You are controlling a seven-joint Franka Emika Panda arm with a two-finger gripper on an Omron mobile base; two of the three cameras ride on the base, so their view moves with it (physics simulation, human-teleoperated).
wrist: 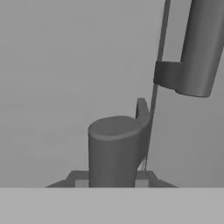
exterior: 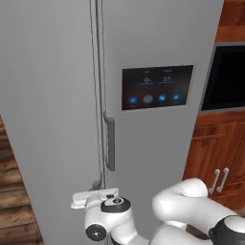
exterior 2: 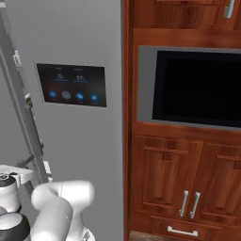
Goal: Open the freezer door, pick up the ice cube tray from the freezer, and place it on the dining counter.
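My gripper (exterior: 98,190) sat low in the left base view, just under the seam between the two grey doors. In the hand view my fingers were clenched around the upper end of the bar handle (wrist: 114,151) of the freezer door (exterior: 48,105), which filled the left of the left base view and was already slightly ajar. The door with the touchscreen panel (exterior: 157,87) stood to its right. I judged the first step in hand: door gripped, just starting to open. Next called for pulling back in an arc about the hinge, keeping the grip square.
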